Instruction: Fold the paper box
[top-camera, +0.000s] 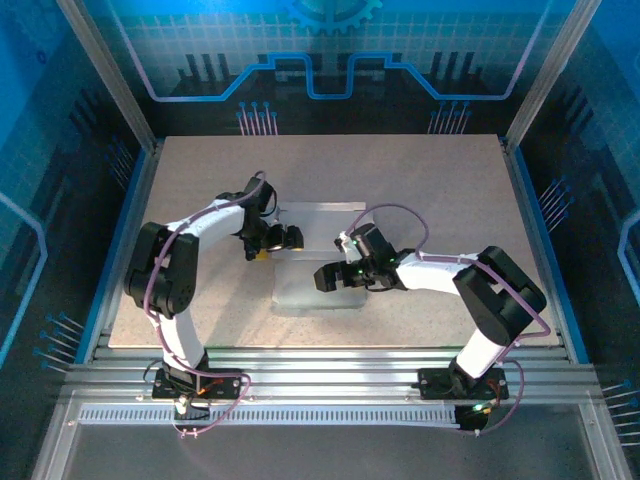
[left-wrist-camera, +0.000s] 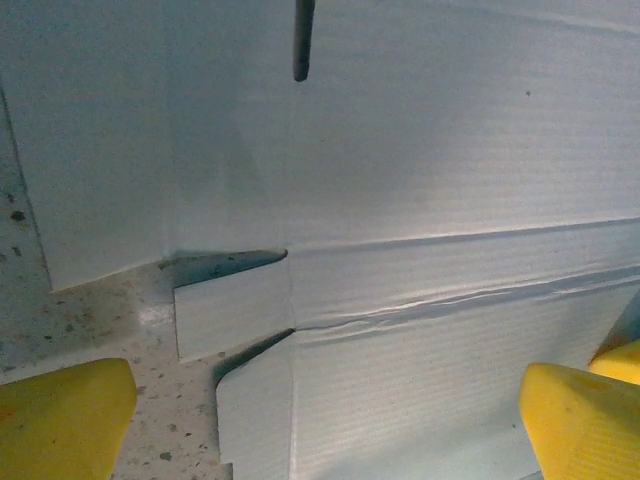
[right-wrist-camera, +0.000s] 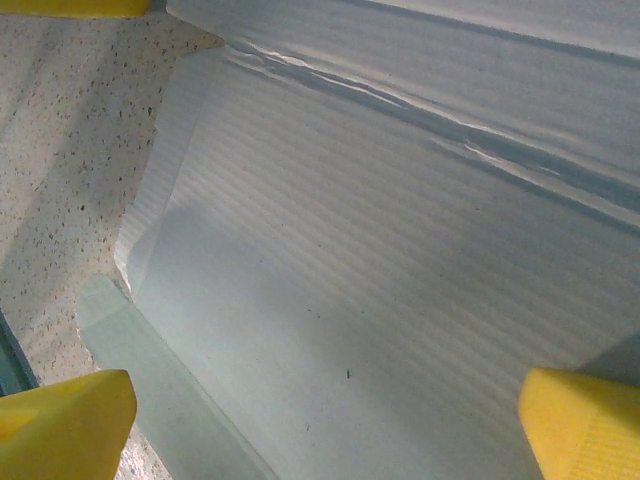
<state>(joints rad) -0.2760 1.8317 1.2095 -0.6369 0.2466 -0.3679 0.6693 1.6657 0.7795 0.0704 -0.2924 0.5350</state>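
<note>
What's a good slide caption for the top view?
Left tool and right tool, both open, poised over the flat, unfolded box on the table.

paper box (top-camera: 320, 213) partly hidden beneath left tool (top-camera: 272, 245) and right tool (top-camera: 338, 275); edges cropped in wrist views.

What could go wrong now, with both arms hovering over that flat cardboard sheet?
The paper box lies flat and loose on the table, so a push might slide it instead of folding it. Its crease already looks wrinkled, so a fold could run crooked or tear there. The open left fingers sit near a small tab and might bend it the wrong way.
</note>
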